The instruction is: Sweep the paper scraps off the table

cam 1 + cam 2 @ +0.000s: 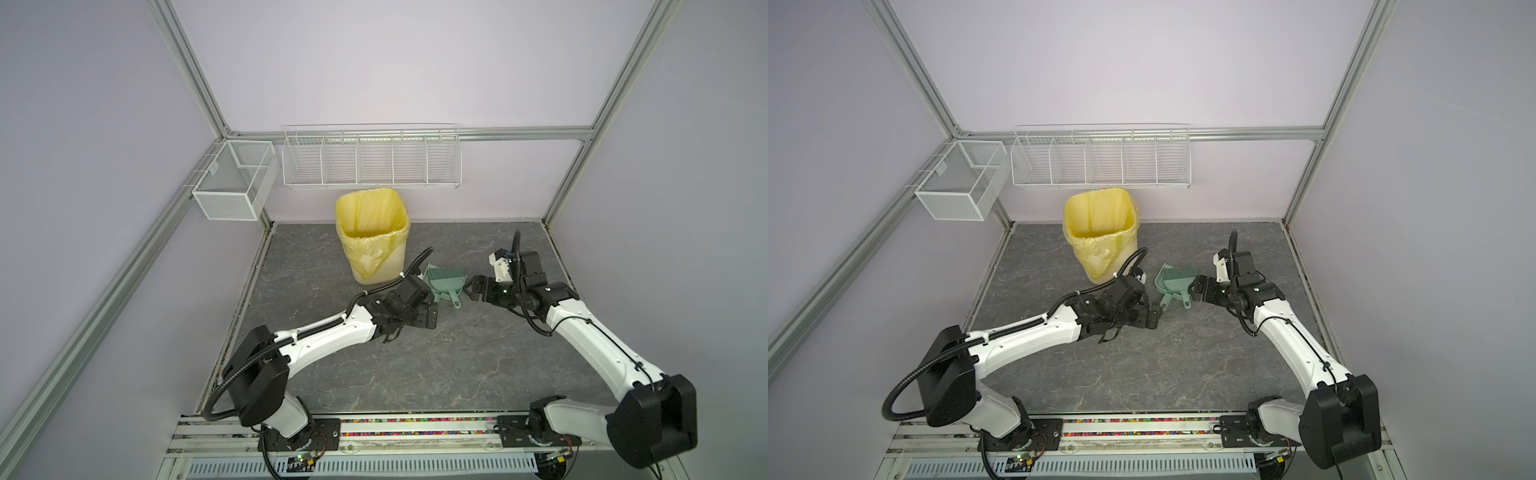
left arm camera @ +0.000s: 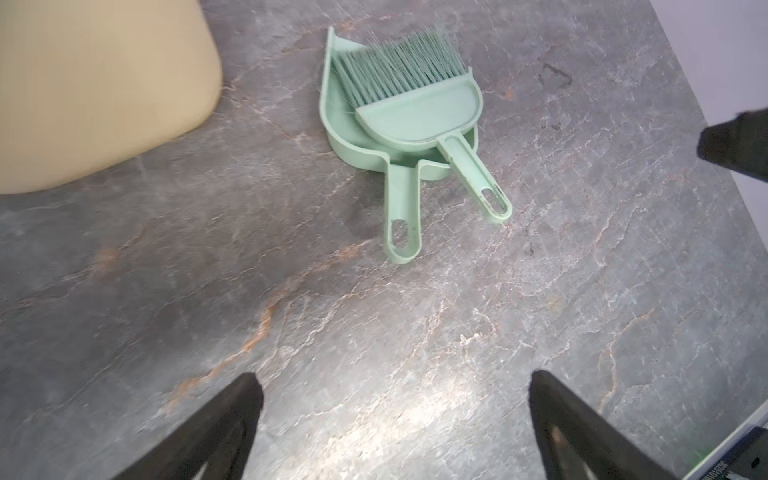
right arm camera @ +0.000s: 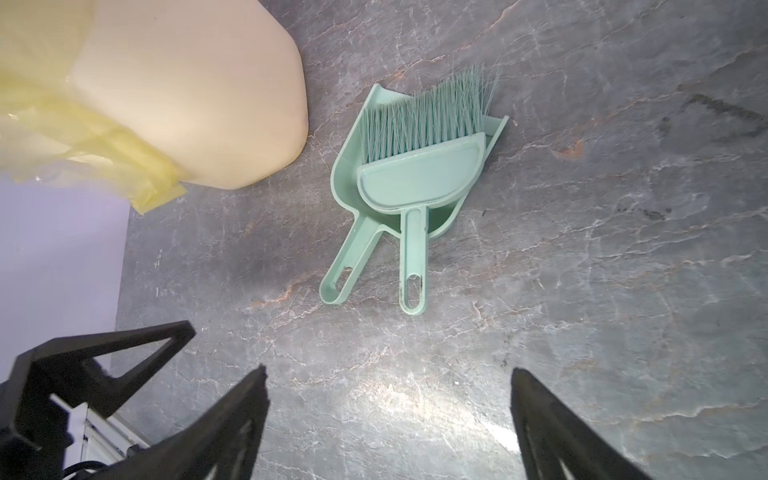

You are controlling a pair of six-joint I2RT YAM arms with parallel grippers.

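Grey veined bench. Brush lies in the dustpan, light stiff plastic; I'd take the handles, pointing six o'clock. My left fingers and right fingers gape, empty.

Dark grey table w/ pale marble-type veins, silver alu frame round the edges. Two things sit directly on it. Cream bin w/ yellow liner, upright, toward the back, a bit left of centre. Mint-green dustpan flat on the slab approx mid-table, nr the bin's front-right corner but not touching it, clear gap in both wrist views. Brush nested in the pan, both handles pointing to the near edge.
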